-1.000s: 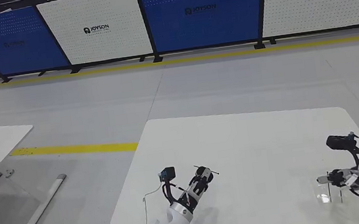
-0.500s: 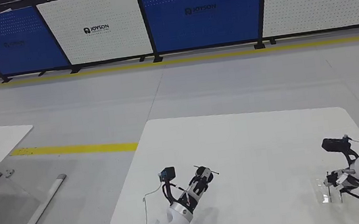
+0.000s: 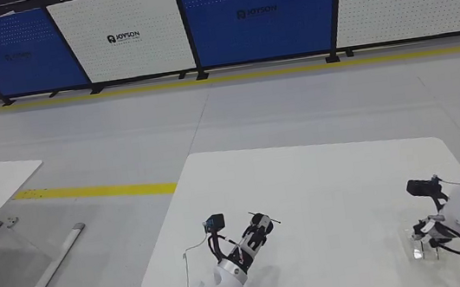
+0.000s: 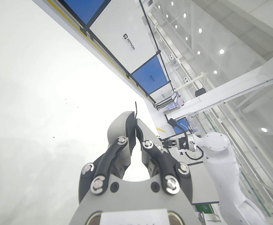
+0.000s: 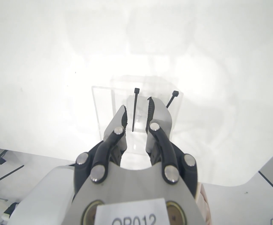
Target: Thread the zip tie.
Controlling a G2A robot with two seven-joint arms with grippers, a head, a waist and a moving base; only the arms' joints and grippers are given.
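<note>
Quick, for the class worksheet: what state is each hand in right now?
Left hand: closed on a black zip tie.
Right hand: open, holding nothing; a second zip tie stands in line with its gap.

White table (image 3: 323,184) with rounded corners, seen from above. One clear, box-shaped holder (image 3: 416,253) stands directly on the tabletop, at about 4 o'clock from the table's centre and near the corner at that side. In the right wrist view its transparent walls rise from the surface, and it carries two black zip ties (image 5: 134,106), heads uppermost and apart, the strips converging downward. A few small dark specks (image 5: 75,72) mark the bare tabletop.
</note>
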